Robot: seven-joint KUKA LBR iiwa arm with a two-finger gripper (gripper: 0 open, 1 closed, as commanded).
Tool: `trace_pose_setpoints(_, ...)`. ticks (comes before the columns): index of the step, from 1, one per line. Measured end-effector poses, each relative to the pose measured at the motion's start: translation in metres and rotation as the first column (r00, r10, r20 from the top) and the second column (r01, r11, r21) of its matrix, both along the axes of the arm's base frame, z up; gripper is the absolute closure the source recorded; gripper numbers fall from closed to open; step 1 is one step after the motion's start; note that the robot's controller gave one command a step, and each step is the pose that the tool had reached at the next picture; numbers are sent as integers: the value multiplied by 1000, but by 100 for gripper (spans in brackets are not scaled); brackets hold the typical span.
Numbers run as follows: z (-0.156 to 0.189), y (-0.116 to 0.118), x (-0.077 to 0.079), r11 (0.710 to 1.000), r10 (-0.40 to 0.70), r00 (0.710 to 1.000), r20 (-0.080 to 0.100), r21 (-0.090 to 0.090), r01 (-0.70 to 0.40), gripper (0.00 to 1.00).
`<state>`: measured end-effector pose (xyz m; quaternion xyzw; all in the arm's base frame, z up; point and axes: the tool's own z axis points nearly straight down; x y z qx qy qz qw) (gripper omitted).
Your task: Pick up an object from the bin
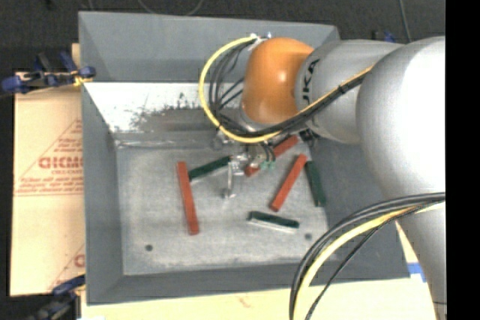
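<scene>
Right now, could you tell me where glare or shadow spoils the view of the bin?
Camera view: glare whitens the bin's back wall; the arm's orange cover hides the floor beyond the gripper; the long red stick lies evenly lit.

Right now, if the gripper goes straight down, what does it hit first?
Probably the bin floor: the gripper points down at a bare patch beside the dark green stick. Depth is unclear, so it may clip that stick's end.

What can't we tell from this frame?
Camera view:
Whether the gripper holds anything: too small, overhung by the orange wrist cover.
Upper end of the short red stick: under the arm.
Right end of the green stick beside the gripper: behind it.
</scene>
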<state>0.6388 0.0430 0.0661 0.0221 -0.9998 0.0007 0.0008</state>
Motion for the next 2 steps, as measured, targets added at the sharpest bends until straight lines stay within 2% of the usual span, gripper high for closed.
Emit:
trace_pose_setpoints(1, 5, 1, 2, 1000, -2, 1000, 7, 2, 2, 100)
trace_pose_setpoints(2, 151, 6, -43, 998, 66, 998, 13, 1, -66, 100)
